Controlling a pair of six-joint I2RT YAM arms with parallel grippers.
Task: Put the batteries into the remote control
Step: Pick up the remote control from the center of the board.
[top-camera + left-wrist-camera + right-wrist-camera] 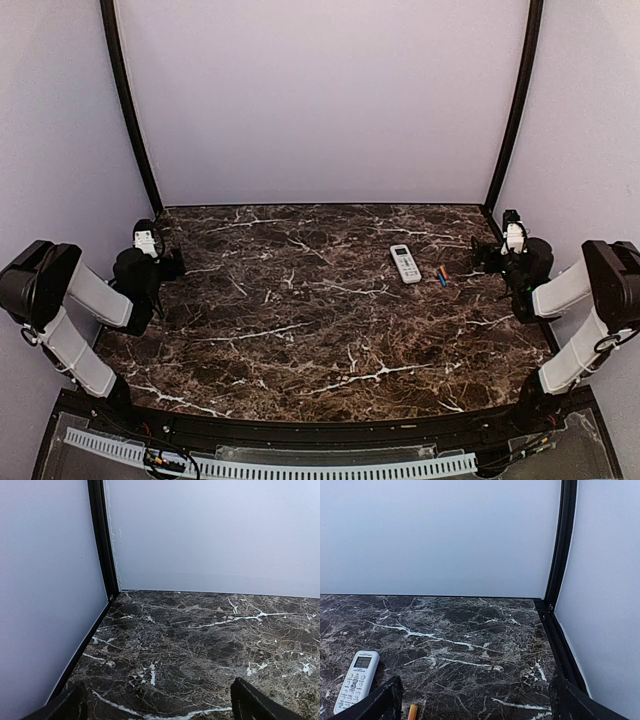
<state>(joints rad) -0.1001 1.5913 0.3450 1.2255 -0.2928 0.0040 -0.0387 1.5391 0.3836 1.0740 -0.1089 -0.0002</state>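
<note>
We see a dark brown marbled table [300, 340], veined in white, running to the walls ahead of the left gripper [160, 705] and the right gripper [476, 702] alike. A white remote [405, 263] lies flat on it, buttons up, ahead and left of the right jaws. Between remote and those jaws lie an orange battery [444, 271] and a blue battery [439, 279], close together; we cannot tell whether they touch.

The marble table [190, 645] is dark brown with white veins and fills the lower part of the view. At the far left corner a black post [102, 540] stands between the left wall [45, 595] and the back wall [215, 535], both plain white. The left gripper [160, 707] shows only its two black fingertips [250, 702] at the near edge, wide apart, with bare marble between them.
</note>
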